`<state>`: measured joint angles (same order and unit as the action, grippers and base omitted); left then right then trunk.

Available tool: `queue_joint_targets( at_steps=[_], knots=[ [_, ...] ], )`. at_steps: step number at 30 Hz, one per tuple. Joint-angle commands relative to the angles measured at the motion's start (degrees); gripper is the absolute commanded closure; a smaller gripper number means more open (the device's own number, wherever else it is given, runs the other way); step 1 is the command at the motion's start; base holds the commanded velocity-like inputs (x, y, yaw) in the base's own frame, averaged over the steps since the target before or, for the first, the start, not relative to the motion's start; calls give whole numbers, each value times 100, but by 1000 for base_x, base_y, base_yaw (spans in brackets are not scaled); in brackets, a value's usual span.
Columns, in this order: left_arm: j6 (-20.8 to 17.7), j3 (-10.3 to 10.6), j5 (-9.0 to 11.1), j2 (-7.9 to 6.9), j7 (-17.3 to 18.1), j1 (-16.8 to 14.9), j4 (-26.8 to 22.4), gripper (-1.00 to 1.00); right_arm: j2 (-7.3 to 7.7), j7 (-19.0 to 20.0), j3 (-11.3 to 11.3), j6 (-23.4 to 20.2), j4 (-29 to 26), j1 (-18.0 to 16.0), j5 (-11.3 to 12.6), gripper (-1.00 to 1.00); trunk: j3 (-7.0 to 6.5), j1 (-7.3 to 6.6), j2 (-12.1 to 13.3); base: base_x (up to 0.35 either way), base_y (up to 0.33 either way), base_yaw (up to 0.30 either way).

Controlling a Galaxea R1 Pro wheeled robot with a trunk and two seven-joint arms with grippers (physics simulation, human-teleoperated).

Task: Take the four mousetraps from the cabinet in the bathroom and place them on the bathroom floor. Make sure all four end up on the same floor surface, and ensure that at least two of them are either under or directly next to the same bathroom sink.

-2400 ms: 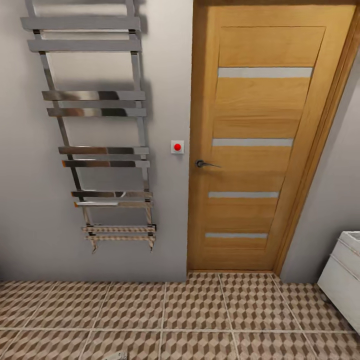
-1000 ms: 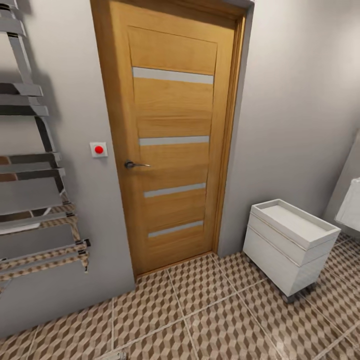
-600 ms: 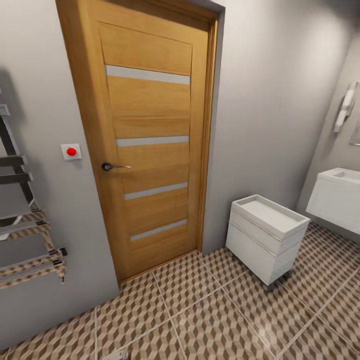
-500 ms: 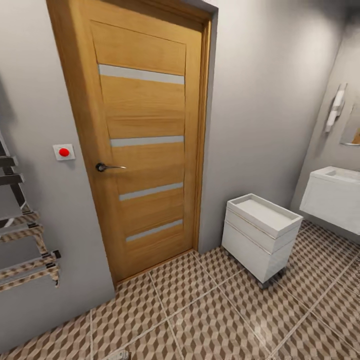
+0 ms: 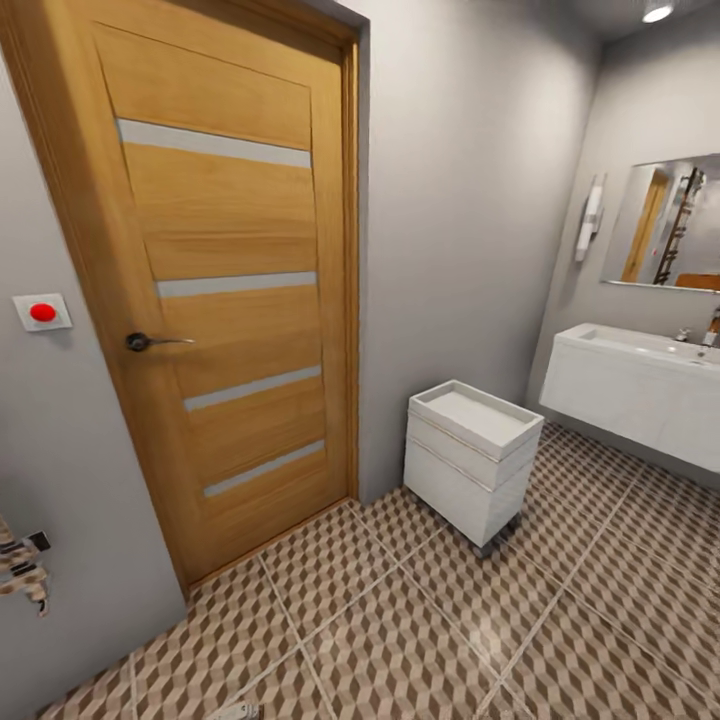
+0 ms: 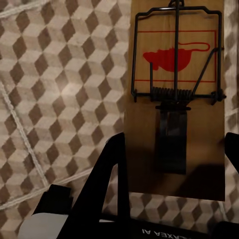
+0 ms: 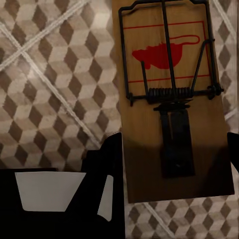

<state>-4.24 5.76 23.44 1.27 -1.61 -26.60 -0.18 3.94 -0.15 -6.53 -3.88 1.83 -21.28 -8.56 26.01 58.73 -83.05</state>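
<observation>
Between the fingers of the left pincer (image 6: 172, 159), a mousetrap (image 6: 174, 99) is clamped by its near end, its long axis running along the fingers and its far end pointing away from the wrist. The wire bow and the red mouse print sit toward that far end, the spring coil across the middle, the dark bar toward the grasped end. It hangs flat above the bathroom floor (image 6: 55, 89), whose cube-patterned tiles show beneath it.

The right pincer (image 7: 174, 164) grasps a second mousetrap (image 7: 172, 94) the same way: board lengthwise along the fingers, red print and bow at the outer end, dark fingers closed on either long edge near the base. Both wrists look straight down at the tiles.

In the head view, the sink (image 5: 640, 350) stands at the right edge of the frame, a white basin on a wall-hung vanity with a mirror (image 5: 665, 225) above it. A small white drawer unit (image 5: 470, 455) sits at centre right on the floor by the grey wall. A wooden door (image 5: 215, 280) fills the left, with a red button (image 5: 42, 312) on the wall beside it.
</observation>
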Motion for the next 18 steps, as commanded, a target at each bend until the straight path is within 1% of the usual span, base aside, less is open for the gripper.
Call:
queue_joint_targets(
  at_steps=[1,18],
  knots=[
    [-32,48,54,-1,-25,-3,-5,100,1,7,-47,-8,10,-8,-49,100,6,0,-3,0,0,-300],
    [-77,56,47,5,-41,-3,0,100,1,7,-49,-8,10,-8,-49,100,6,0,-3,0,0,-300]
  ],
)
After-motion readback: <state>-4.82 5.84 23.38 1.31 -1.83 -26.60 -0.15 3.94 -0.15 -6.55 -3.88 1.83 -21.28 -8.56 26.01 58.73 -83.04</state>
